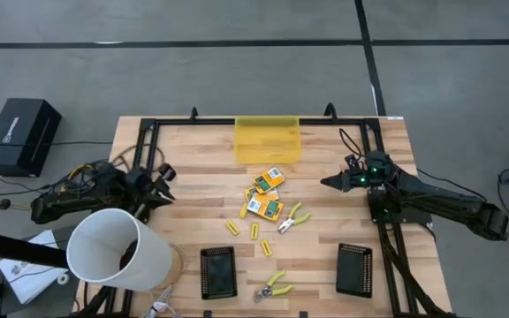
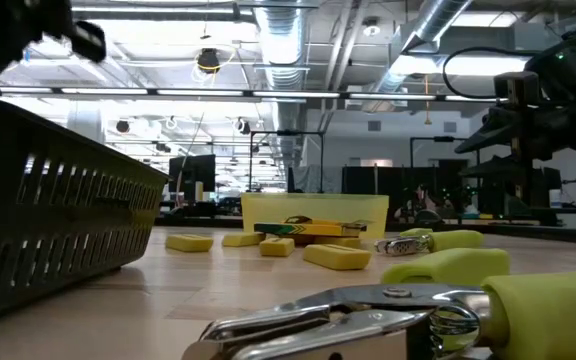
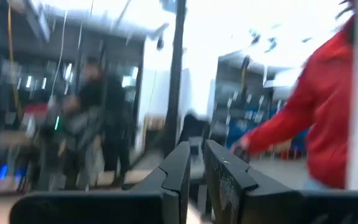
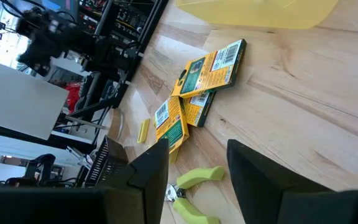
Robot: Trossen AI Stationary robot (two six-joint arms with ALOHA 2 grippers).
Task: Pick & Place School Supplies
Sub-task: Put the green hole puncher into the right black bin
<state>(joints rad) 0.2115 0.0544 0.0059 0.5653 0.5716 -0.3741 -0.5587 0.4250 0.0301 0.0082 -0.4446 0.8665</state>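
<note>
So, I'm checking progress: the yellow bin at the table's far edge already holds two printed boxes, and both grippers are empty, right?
Not quite. The high view shows the yellow bin with nothing in it; the printed boxes lie on the table in front of it. The left gripper and right gripper are indeed empty.

Yellow sticks [image 2: 336, 256] lie before the yellow bin [image 2: 313, 212], beside a black tray [image 2: 48, 220].
</note>
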